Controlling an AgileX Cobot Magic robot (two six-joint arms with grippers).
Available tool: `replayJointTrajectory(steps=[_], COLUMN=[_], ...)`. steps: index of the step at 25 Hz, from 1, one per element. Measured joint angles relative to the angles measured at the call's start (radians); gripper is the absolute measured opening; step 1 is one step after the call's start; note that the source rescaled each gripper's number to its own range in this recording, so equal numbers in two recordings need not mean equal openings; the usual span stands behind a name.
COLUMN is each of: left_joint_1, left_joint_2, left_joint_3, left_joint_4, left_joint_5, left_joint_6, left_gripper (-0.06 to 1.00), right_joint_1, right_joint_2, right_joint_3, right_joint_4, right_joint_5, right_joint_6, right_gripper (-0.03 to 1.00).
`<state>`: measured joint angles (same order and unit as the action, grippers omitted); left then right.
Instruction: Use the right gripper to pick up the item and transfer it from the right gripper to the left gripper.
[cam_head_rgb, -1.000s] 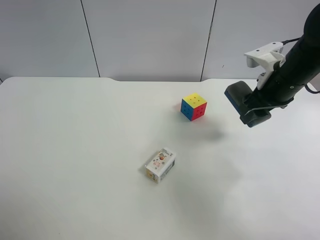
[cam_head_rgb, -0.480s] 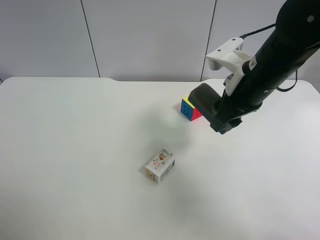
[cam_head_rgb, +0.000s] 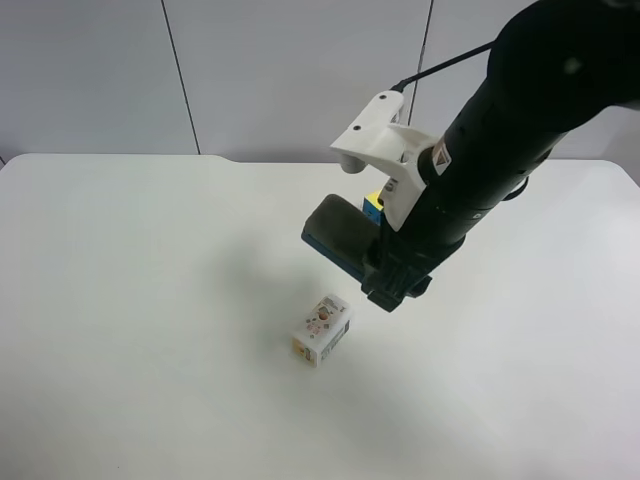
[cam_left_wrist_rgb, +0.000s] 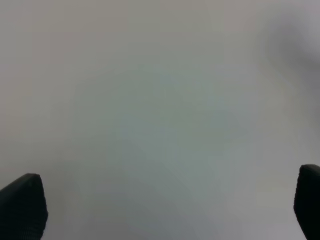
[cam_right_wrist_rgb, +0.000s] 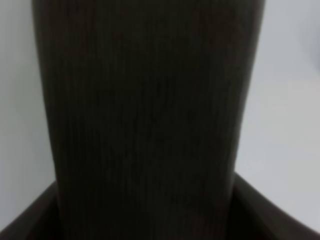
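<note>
A small white box with a printed picture (cam_head_rgb: 321, 329) lies on the white table (cam_head_rgb: 130, 300). A coloured puzzle cube (cam_head_rgb: 372, 204) stands behind it, mostly hidden by the arm. The arm at the exterior high view's right reaches over the table, and its dark gripper (cam_head_rgb: 385, 292) hangs just right of and above the box, apart from it. In the right wrist view a dark block-like item held in the gripper (cam_right_wrist_rgb: 145, 100) fills most of the frame, and neither box nor cube shows there. The left gripper (cam_left_wrist_rgb: 160, 205) is open and empty over bare white surface, with one fingertip (cam_left_wrist_rgb: 22, 205) at each edge.
A grey panelled wall (cam_head_rgb: 300, 70) stands behind the table's far edge. The arm's white camera bracket (cam_head_rgb: 375, 140) sticks out above the gripper. The left arm is out of the exterior high view.
The arm has swept from the far right, across the cube, to just right of the white box, and now hides most of the cube. The box and the cube have not moved.
</note>
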<state>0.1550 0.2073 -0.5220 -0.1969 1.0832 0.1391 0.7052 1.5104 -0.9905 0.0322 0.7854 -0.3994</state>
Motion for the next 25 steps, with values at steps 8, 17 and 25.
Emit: replayJointTrajectory(steps=[8, 17, 25], left_joint_1=[-0.144, -0.273, -0.277], left_joint_2=[0.183, 0.410, 0.629], left_joint_3=[-0.011, -0.016, -0.053], left_joint_4=[-0.152, -0.303, -0.558], left_joint_5=[-0.027, -0.079, -0.113], left_joint_6=[0.002, 0.043, 0.183], left_gripper=[1.00, 1.00, 1.00], right_joint_1=[0.016, 0.016, 0.016], right_joint_2=[-0.002, -0.002, -0.002], right_joint_3=[0.000, 0.000, 0.000], right_joint_4=[0.009, 0.075, 0.091], right_joint_5=[0.002, 0.004, 0.004], right_joint_6=[-0.011, -0.068, -0.118], right_gripper=[0.01, 0.01, 0.01])
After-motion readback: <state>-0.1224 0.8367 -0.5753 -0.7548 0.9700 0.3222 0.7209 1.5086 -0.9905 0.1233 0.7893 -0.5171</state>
